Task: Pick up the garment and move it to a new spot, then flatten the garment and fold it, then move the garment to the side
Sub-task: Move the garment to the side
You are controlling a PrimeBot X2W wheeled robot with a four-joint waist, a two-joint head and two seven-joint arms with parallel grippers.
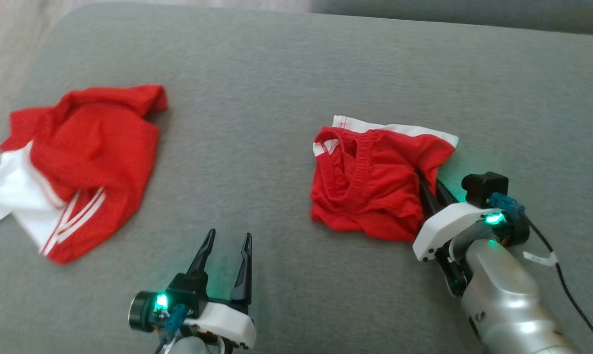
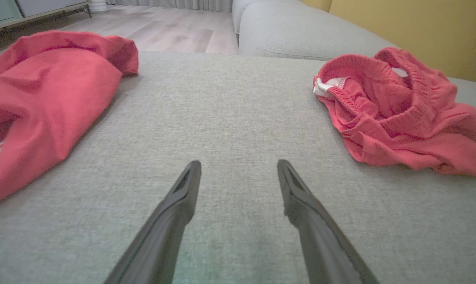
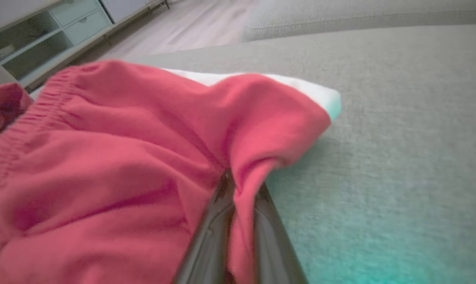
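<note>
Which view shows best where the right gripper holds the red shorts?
The right wrist view: close up, a fold of the red shorts sits pinched in the right gripper. The head view gives the grip small, at the shorts' right edge. The left wrist view gives their waistband side.

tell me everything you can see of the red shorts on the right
The shorts are red, soft-looking knit fabric with a gathered elastic waistband and white trim along the far edge. They lie crumpled in a loose heap on the grey cushion. The fingers of the right gripper pinch a fold at their right edge.
</note>
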